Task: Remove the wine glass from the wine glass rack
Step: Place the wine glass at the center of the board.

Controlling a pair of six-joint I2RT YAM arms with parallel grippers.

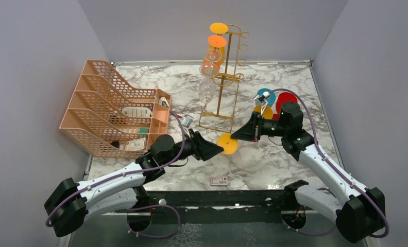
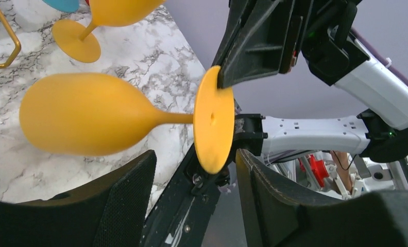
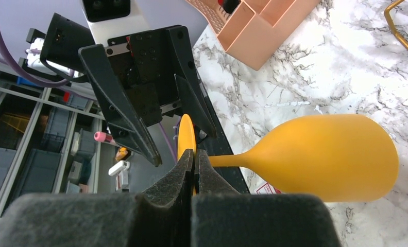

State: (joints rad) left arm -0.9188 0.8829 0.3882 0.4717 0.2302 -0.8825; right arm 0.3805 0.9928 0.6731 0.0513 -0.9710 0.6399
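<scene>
Right tool pinches the wine glass — matte yellow, disc-footed, egg-shaped bowl.

Marble table seen from above. The left gripper and right gripper point at each other across the round foot of a yellow wine glass, each tip at its rim. Just behind stands the gold wine glass rack, with a yellow-footed glass, an orange-footed glass and clear glasses hanging on its left side. At left is a peach mesh tray organiser. Beside the right arm are a teal glass and a red glass. Near the front edge lies a small card.
</scene>
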